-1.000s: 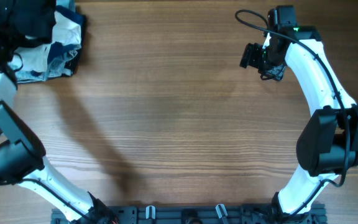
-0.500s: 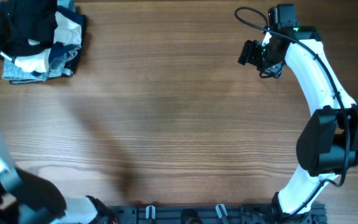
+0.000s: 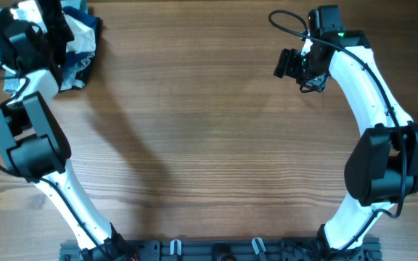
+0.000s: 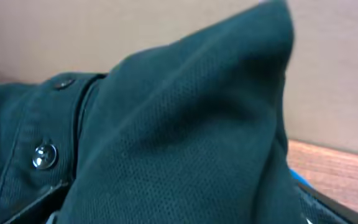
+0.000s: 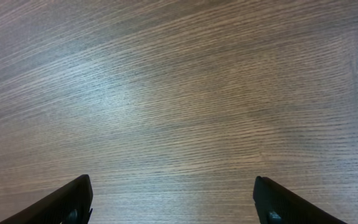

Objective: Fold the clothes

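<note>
The clothes [image 4: 179, 137], a very dark shirt of pitted fabric with a buttoned placket, fill the left wrist view and partly hide the fingers there. From overhead, my left gripper [image 3: 48, 25] is pressed into the pile of garments [image 3: 78, 43] at the table's back left corner. Its jaws are open and hold no cloth. My right gripper [image 3: 287, 65] hovers over bare wood at the back right. It [image 5: 171, 182] stands open, both black fingertips [image 5: 79, 193] wide apart with only table between them.
White and blue-grey garments [image 3: 75, 61] lie bunched in the same pile, partly under the left arm. The wooden table [image 3: 209, 130] stretches between the two arms. A black cable [image 3: 285, 22] loops off the right wrist.
The left arm has swung in over the back left corner, bringing its gripper down into the pile, which looks more bunched. The right gripper drifted slightly left.
</note>
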### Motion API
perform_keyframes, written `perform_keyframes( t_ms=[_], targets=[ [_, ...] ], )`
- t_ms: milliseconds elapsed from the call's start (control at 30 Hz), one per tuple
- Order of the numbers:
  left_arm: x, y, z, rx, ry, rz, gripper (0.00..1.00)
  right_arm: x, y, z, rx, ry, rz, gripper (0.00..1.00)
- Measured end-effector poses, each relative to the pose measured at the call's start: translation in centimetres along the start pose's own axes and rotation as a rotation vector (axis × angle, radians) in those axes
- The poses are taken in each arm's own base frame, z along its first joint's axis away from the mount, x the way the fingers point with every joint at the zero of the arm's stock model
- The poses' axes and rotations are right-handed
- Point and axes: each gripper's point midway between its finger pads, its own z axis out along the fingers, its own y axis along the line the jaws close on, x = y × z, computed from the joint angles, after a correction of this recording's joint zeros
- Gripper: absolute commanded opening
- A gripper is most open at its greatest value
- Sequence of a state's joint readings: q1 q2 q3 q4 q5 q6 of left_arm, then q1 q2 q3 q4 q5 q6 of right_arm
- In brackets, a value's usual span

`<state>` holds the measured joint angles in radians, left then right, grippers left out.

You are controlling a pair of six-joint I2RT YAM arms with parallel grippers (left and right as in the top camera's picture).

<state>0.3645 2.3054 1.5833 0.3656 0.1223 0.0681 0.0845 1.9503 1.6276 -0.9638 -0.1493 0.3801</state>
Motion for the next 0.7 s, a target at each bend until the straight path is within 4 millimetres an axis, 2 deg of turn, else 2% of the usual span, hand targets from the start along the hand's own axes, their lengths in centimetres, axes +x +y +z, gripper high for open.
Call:
perform_keyframes(
  t_ms=[167,333,433,500,567,600,633,667,700],
  targets=[
    [1.6,0.3,0.1,-0.013,0.114,0.014,1.00,-0.1,0.0,0.0,-0.001,-0.002,0.000,0.84],
    [1.6,0.3,-0.2,-0.017,0.134,0.020,1.00,-0.5,0.2,0.0,-0.007,-0.018,-0.022,0.96],
    [1.2,0.2,-1.8,-0.020,0.171,-0.002,1.00,-1.0,0.0,-0.1,-0.002,-0.038,-0.041,1.00],
    [0.8,0.1,-3.4,-0.017,0.202,-0.026,1.00,-1.8,-0.4,-1.1,0.012,-0.054,-0.048,1.00],
    [0.0,-0.2,-5.3,-0.004,0.229,-0.052,1.00,-4.3,-0.5,-4.0,0.007,-0.128,-0.061,1.00],
    [-0.8,-0.5,-6.3,0.006,0.235,-0.062,1.00,-5.7,-0.5,-6.6,0.009,-0.181,-0.071,1.00],
    [-2.0,-0.8,-7.3,0.022,0.227,-0.069,1.00,-6.9,-0.5,-9.5,0.016,-0.246,-0.082,1.00],
    [-3.5,-1.1,-8.3,0.035,0.203,-0.072,1.00,-7.9,-0.5,-13.5,0.028,-0.330,-0.096,1.00],
    [-4.9,-1.3,-9.0,0.043,0.176,-0.071,1.00,-8.0,-0.3,-17.2,0.039,-0.402,-0.110,1.00]
  ],
)
